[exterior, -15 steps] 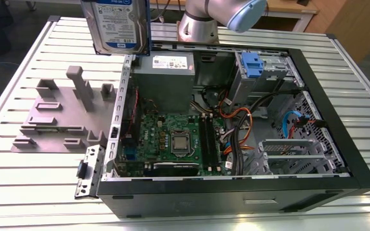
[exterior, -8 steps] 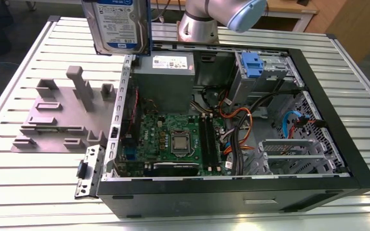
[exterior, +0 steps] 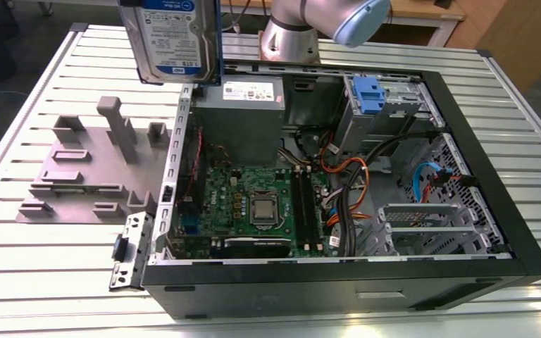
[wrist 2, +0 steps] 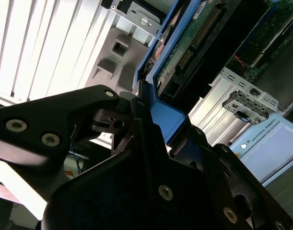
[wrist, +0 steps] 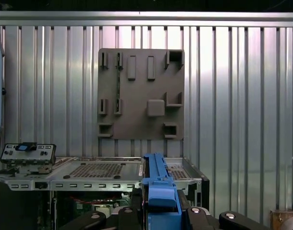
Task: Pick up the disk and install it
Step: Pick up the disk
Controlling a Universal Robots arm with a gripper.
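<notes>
The disk (exterior: 172, 39) hangs upright in the air above the back left corner of the open computer case (exterior: 346, 274), its white-and-blue label facing the exterior camera. My gripper (wrist: 158, 216) is shut on the disk's blue rail (wrist: 157, 184), with black fingers (wrist: 91, 221) on either side of it. In the second wrist view the gripper (wrist 2: 142, 112) clamps the same blue edge, and the disk's green circuit-board underside (wrist 2: 194, 43) runs away from it. An empty drive bay with a blue latch (exterior: 369, 95) sits at the back of the case.
The case lies on its side on a slatted metal table (exterior: 36, 282), showing the motherboard (exterior: 251, 204), cables and a grey power supply (exterior: 242, 105). A grey fixture plate (exterior: 87, 169) with upright pegs stands at the exterior view's left. The arm's base (exterior: 294, 35) rises behind the case.
</notes>
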